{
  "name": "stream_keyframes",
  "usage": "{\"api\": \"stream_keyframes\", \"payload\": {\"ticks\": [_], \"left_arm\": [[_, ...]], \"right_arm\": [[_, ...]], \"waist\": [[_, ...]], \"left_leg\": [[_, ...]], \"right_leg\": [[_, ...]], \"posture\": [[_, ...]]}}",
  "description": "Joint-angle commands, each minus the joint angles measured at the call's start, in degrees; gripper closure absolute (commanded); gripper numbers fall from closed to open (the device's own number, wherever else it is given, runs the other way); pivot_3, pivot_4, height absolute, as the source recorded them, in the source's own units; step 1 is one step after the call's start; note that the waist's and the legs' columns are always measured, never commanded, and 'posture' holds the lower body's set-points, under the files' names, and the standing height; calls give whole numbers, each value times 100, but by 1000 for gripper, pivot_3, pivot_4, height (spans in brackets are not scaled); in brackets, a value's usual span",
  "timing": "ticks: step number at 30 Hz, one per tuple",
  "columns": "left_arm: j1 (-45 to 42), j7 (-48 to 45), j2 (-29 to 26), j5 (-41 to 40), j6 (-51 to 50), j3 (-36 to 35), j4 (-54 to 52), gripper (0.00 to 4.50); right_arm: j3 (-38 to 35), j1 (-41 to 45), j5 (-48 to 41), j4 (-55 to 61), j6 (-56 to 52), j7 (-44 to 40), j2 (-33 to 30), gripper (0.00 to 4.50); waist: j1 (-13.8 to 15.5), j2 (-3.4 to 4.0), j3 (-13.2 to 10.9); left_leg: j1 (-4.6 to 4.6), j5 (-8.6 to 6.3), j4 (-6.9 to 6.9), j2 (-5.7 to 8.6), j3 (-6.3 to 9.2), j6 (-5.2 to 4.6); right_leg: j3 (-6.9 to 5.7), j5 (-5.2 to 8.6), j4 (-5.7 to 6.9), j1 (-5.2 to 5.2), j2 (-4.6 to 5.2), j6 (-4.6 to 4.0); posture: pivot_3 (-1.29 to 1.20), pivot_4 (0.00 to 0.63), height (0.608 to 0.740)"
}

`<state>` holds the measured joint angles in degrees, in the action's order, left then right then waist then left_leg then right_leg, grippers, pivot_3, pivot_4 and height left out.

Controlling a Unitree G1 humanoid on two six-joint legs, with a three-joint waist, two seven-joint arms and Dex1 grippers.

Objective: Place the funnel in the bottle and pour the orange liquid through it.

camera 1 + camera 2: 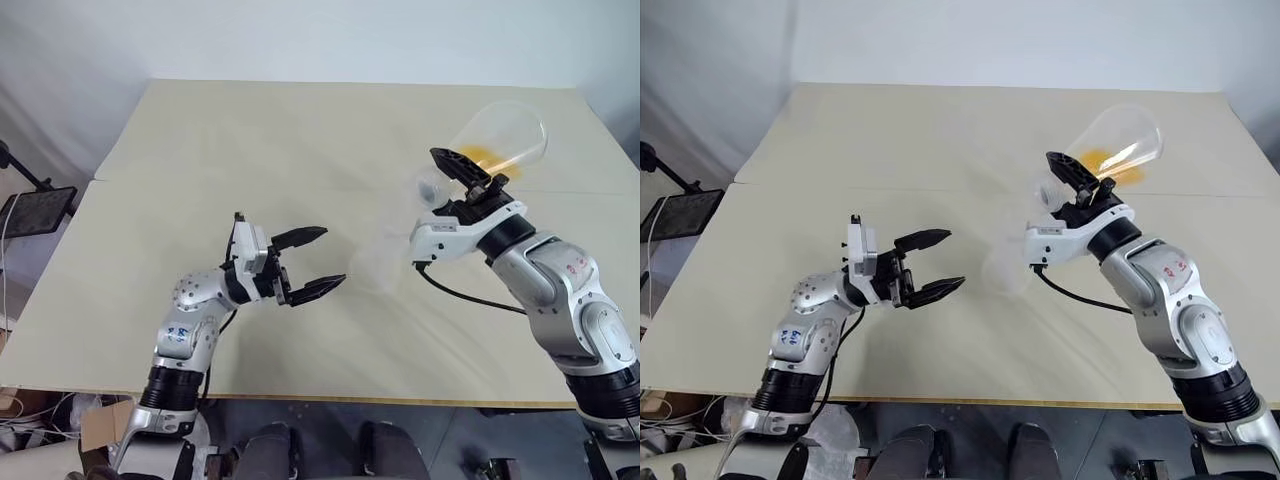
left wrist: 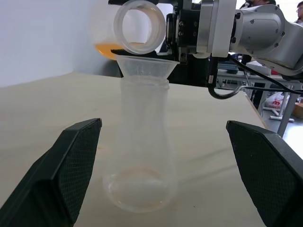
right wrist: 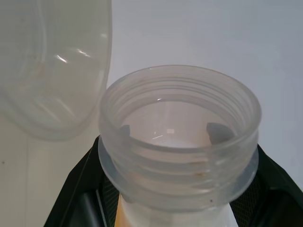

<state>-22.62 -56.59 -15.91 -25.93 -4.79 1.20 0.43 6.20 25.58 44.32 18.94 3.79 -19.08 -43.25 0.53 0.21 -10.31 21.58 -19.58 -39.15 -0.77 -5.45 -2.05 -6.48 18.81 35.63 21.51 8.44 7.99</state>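
The translucent bottle [image 2: 142, 142] stands upright on the table with the clear funnel [image 2: 147, 66] seated in its neck; its base shows a faint orange tinge. My left gripper [image 1: 331, 257] is open just left of the bottle, its fingers [image 2: 71, 170] on either side without touching. My right gripper [image 1: 462, 172] is shut on the neck of a clear flask [image 1: 505, 135], tilted on its side above the bottle. The flask's threaded mouth [image 2: 139, 26] hangs right over the funnel's rim. The orange liquid [image 1: 485, 157] pools in the flask's lower side, short of the mouth.
The beige table [image 1: 300, 130] has a seam across its middle and its front edge near my arms. A black stand [image 1: 35, 205] sits off the table's left side. A black cable [image 1: 465, 295] loops under my right wrist.
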Motion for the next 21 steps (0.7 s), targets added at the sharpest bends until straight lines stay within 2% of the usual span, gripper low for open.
{"api": "stream_keyframes", "payload": {"ticks": [1, 21], "left_arm": [[26, 57, 50, -9, 141, 49, -235, 0], [61, 163, 122, -24, 186, 116, -257, 0]], "right_arm": [[-225, 109, 141, 104, 71, 184, -45, 2022], [-277, 86, 588, 67, 443, 462, -136, 2022]], "waist": [[1, 0, 0], [-61, 0, 0]], "left_leg": [[0, 0, 0, 0, 1, 0], [0, 1, 1, -1, 3, 1]], "right_leg": [[-1, 0, 0, 0, 0, 0], [-1, 0, 0, 0, 0, 0]], "posture": [[0, 150, 740], [0, 150, 740]]}}
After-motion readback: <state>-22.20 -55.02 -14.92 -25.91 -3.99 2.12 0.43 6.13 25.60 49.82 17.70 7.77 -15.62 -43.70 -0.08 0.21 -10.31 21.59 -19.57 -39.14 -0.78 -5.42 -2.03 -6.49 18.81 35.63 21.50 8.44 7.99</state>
